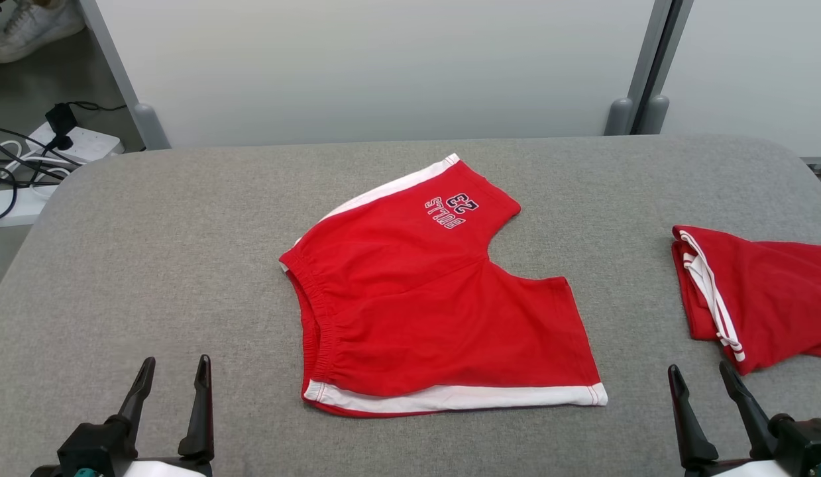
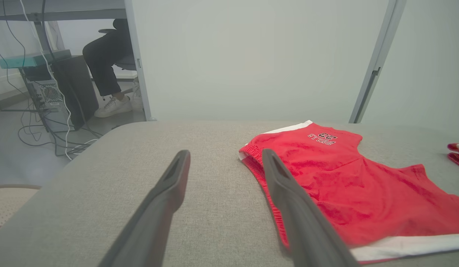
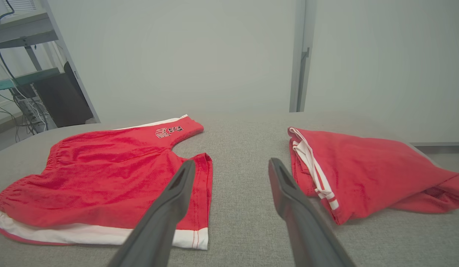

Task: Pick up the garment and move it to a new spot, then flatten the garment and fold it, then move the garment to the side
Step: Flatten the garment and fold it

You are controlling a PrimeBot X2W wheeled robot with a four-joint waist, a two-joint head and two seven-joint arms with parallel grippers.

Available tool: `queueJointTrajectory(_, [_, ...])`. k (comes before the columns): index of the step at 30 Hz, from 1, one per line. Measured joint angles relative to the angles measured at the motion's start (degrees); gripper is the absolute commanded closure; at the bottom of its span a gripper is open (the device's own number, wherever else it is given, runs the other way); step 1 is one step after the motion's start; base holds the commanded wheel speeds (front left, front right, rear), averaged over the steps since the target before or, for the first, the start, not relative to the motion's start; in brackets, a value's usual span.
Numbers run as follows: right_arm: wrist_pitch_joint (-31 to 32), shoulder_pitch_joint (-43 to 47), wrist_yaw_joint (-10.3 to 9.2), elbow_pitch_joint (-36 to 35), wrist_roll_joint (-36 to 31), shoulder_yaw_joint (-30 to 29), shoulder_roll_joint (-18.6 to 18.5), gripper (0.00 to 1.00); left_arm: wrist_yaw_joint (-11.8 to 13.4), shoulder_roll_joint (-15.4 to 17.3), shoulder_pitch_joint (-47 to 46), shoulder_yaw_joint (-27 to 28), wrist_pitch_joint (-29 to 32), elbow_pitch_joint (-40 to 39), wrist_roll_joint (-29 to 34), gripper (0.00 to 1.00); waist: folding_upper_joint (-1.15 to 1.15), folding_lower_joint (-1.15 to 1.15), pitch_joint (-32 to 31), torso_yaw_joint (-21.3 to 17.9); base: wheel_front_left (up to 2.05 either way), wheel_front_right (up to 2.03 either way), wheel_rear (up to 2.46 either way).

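The garment, a pair of red shorts (image 1: 423, 291) with white side stripes and a "23" print, lies spread flat in the middle of the grey table (image 1: 185, 252). Its waistband faces left and its legs point right and to the far side. The shorts (image 2: 344, 185) fill the right of the left wrist view, and the shorts (image 3: 103, 181) lie at the left in the right wrist view. My left gripper (image 1: 175, 371) stands open at the near left, apart from the cloth. At the near right my right gripper (image 1: 705, 377) is open too, holding nothing.
A second red garment (image 1: 755, 298) with white-striped trim lies folded at the table's right edge; this folded garment (image 3: 362, 170) is just beyond my right gripper. Pale partition panels (image 1: 383, 66) stand behind the table. A power strip and cables (image 1: 46, 159) lie on the floor, far left.
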Motion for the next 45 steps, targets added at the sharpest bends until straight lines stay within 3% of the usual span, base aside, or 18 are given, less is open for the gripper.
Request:
queueJointTrajectory(13, [0.77, 1.49, 0.0, -1.62, -0.51, 0.57, 0.93, 0.0, -2.38, -0.3, -0.03, 0.66, 0.0, 1.86, 0.31, 0.0, 0.0, 0.0, -0.13, -0.17, 0.0, 0.0, 0.0])
queueJointTrajectory(45, [0.83, 1.18, 0.0, -1.36, -0.52, 1.44, 1.01, 0.0, -2.66, -0.8, -0.6, 0.47, 0.01, 2.44, 0.47, 0.0, 0.0, 0.0, 0.55, -0.51, 0.0, 0.0, 0.0])
